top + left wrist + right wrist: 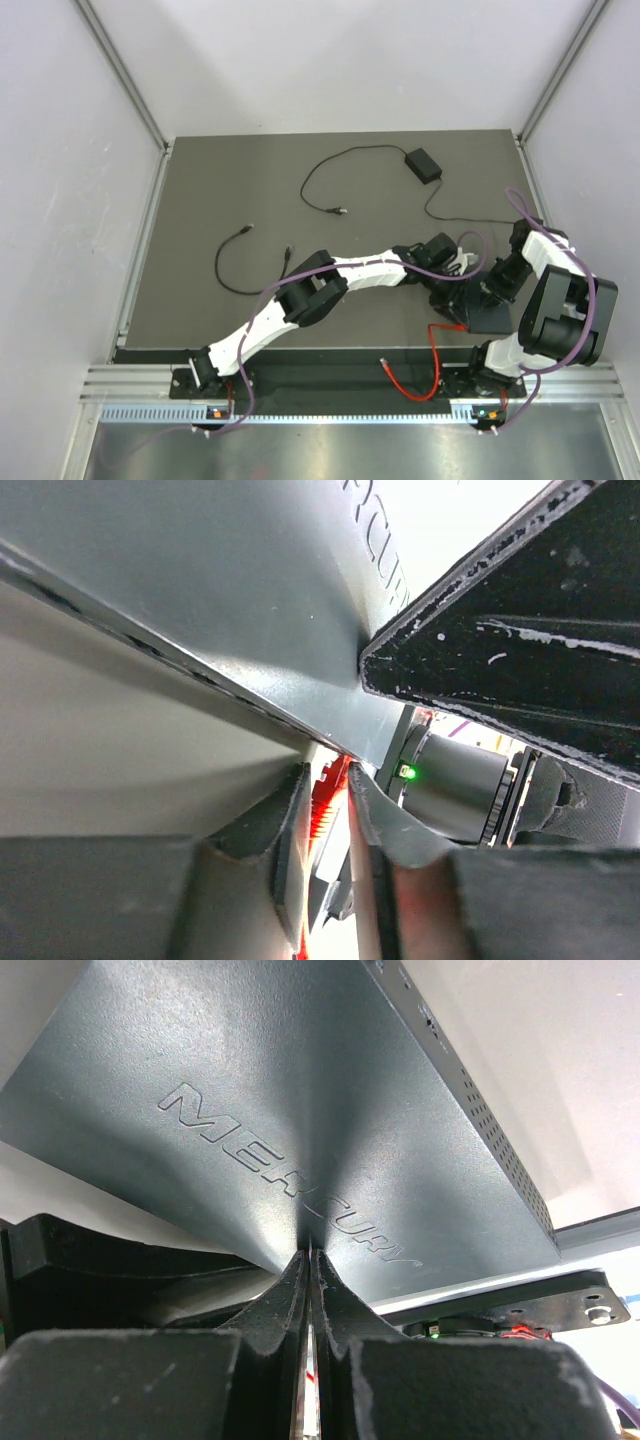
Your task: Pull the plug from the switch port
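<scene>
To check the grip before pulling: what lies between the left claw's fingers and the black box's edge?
The left wrist view shows a red plug there, sitting between the left claw's fingers and reaching up to the black box.

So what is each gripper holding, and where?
Left gripper: fingers flank the red ribbed plug at the flat matte black box's edge; clamped or not, cannot tell. Right gripper: shut, empty, tips on the box's top.
</scene>
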Robot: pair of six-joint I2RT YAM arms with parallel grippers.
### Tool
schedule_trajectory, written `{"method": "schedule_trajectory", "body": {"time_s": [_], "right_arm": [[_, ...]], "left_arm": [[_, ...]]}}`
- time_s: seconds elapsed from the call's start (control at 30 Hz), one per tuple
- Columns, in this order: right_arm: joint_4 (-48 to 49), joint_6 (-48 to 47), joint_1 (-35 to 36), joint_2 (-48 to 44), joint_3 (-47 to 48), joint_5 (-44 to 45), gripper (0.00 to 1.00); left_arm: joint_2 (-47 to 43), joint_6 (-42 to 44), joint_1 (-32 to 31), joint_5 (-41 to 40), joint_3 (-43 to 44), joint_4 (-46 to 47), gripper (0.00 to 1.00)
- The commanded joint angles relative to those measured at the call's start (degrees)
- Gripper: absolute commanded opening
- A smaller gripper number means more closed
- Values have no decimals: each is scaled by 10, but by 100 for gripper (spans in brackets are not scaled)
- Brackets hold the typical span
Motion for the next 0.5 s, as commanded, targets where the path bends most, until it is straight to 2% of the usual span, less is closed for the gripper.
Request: {"method": "schedule_trajectory", "body": {"time_s": [0.0, 0.17, 0.27, 0.47], "right_arm": [[32, -4, -4, 19, -10, 34, 0], [32, -3, -4, 17, -11, 35, 0], [32, -3, -4, 17, -9, 36, 0], [32, -3, -4, 19, -9, 37, 0]], "left_arm": [[25, 18, -6, -34, 11, -20, 23], [24, 20, -6, -34, 11, -20, 13], [26, 20, -6, -31, 12, -20, 0], [26, 21, -6, -26, 10, -21, 0]]}}
